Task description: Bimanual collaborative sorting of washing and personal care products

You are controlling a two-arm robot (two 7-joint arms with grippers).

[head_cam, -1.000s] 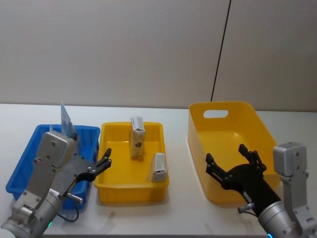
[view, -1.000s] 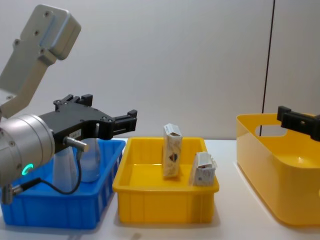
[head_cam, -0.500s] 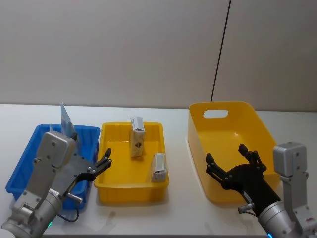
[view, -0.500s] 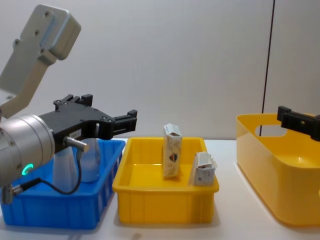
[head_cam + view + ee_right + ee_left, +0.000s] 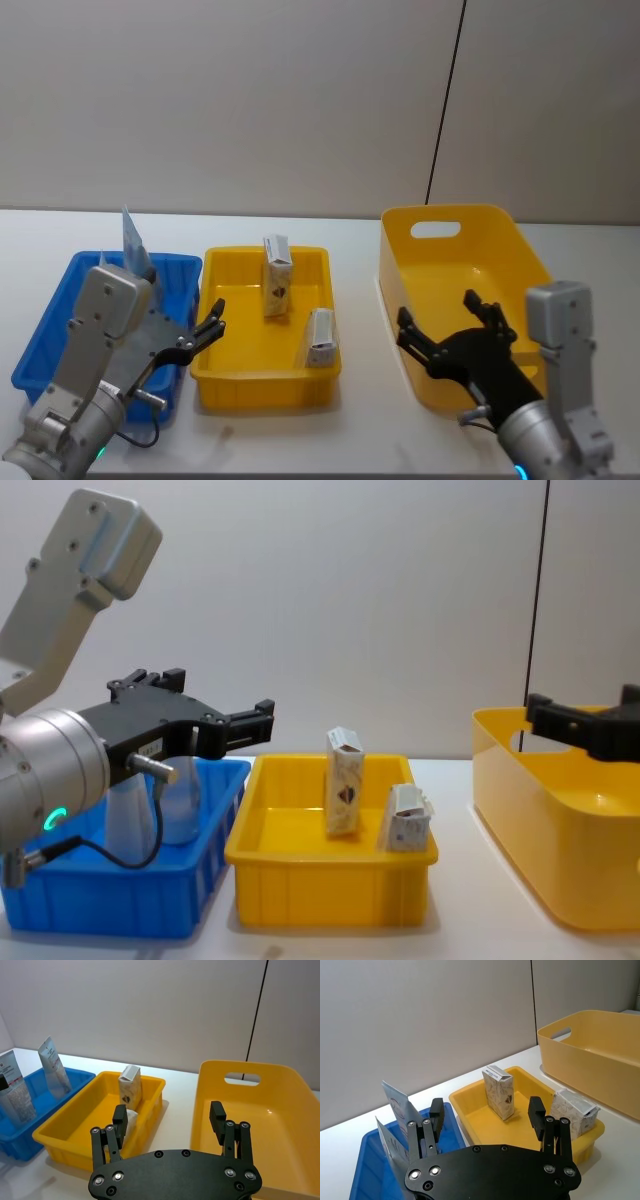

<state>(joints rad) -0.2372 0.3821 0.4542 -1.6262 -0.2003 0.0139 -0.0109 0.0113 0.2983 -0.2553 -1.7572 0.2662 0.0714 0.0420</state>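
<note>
Head view: nearest of all, the left gripper (image 5: 205, 708) was held low by the near right side of the blue tray (image 5: 40, 340). Its fingers were spread wide apart and nothing was held between them. The right gripper (image 5: 442, 322) was held over the near left corner of the big yellow tub (image 5: 470, 215). Its fingers were spread apart too, and nothing was gripped.

A little farther back, a tilted carton (image 5: 320, 338) was seen in the near right corner of the yellow tray (image 5: 265, 385), which was set between the blue tray and the tub. Behind it, an upright carton (image 5: 277, 275) was stood nearer the back of the same tray, well apart from the first.

Two pale blue tubes (image 5: 54, 1067) were stood in the blue tray with their flat ends up, one of them at the far corner. The inside of the tub looked bare where it could be seen.

The sorting was judged to be still unfinished. Tubes were with tubes and cartons with cartons, and no product was being carried. Moving the cartons seemed to be left.
</note>
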